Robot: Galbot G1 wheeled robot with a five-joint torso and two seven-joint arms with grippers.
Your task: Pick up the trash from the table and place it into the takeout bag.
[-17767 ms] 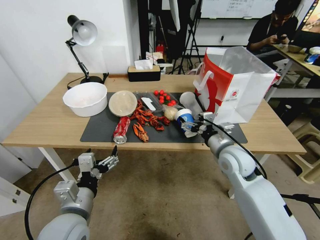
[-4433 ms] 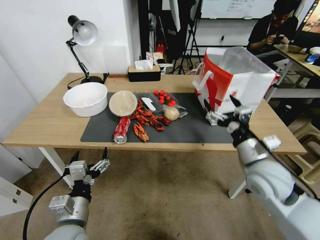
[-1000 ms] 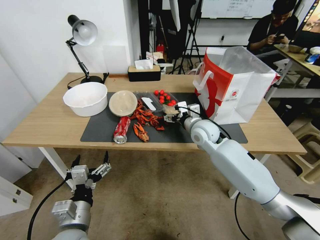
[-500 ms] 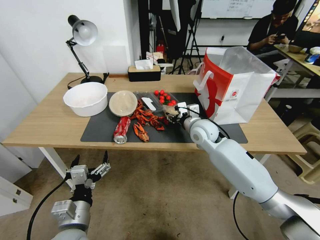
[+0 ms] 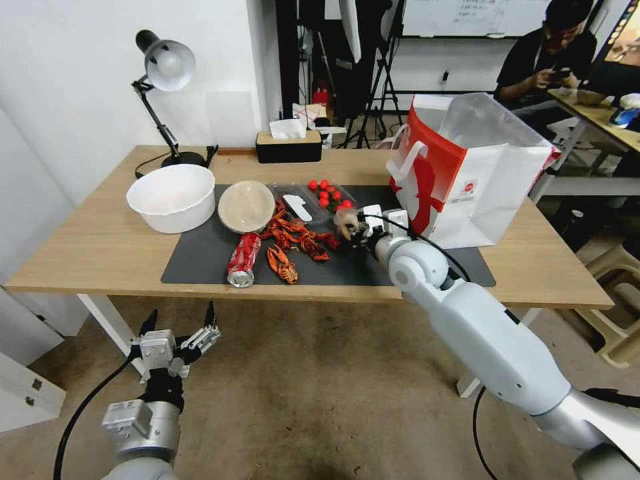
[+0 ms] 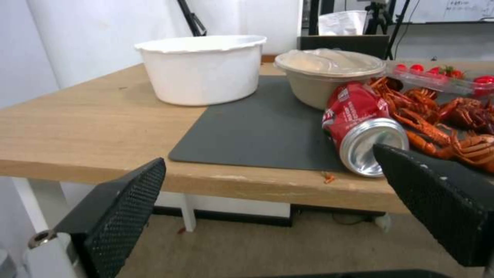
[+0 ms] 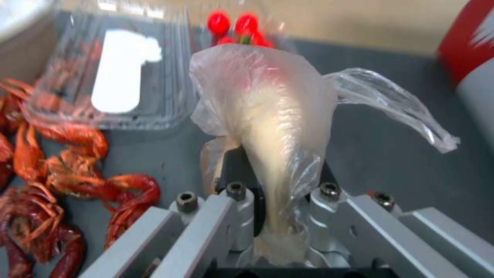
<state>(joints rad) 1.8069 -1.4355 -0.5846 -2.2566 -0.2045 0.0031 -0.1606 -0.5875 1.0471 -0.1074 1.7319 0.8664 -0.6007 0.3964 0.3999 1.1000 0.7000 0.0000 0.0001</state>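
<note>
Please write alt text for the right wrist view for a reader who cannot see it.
The right gripper is shut on the beige ball in clear wrap, above the dark grey mat. Red crayfish lie to one side, with a clear tray and cherry tomatoes beyond.

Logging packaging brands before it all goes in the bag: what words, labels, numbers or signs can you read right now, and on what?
No text can be read.
Crushed red soda can: white lettering on its side, too distorted to read.
Large white paper takeout bag with red sides: small red round logo, too small to read.
Whiteboard on the back wall: handwriting, too small to read.
Clear plastic tray: white label, blurred.
</note>
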